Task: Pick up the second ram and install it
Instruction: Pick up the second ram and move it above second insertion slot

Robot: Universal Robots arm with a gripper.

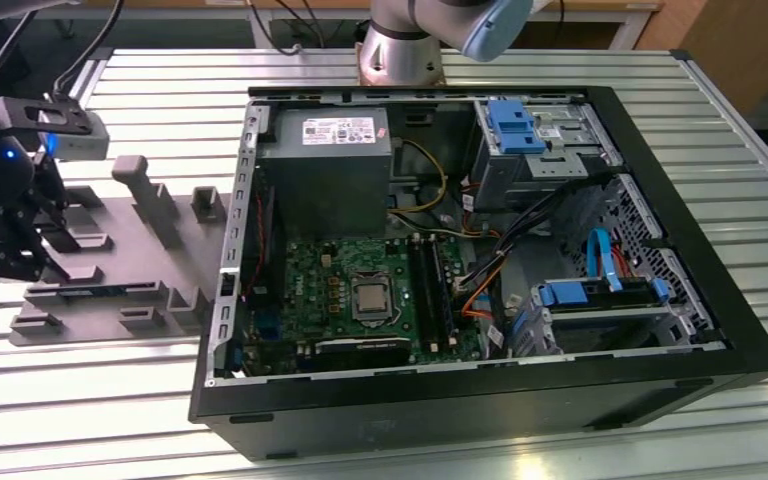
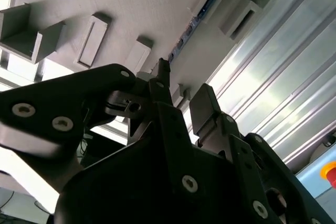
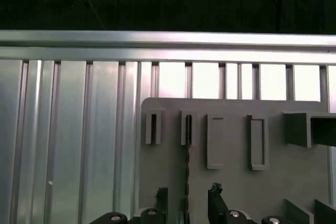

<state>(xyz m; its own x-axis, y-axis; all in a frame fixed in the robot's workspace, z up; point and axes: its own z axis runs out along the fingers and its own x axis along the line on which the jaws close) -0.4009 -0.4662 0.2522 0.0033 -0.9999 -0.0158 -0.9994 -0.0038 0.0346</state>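
a: exterior view. fingers [image 1: 4, 255] hang over the grey fixture [image 1: 104, 215] at the exterior view's left, on the slatted bench [image 1: 157, 90]. well apart from the open computer case [image 1: 491, 375].
b: and inside the case?
a: motherboard [image 1: 317, 280] lies bare. memory slots [image 1: 427, 290] are too dark to tell what sits in them.
b: first wrist view?
a: second ram [image 3: 186, 156] stands on edge in its fixture slot, running in between the fingers [image 3: 161, 200]. they're spread wide, with a gap on each side and nothing gripped.
b: does the second wrist view agree?
a: yes. second ram [image 2: 195, 20] is seated in the fixture. fingers [image 2: 205, 103] are parted at its near end, with no contact that i can make out.
b: progress?
a: early, by my reading. the fingers are lined up on the stick, but the pick-up is not yet made. lifting it, carrying it to the case and seating it in a slot are all left.
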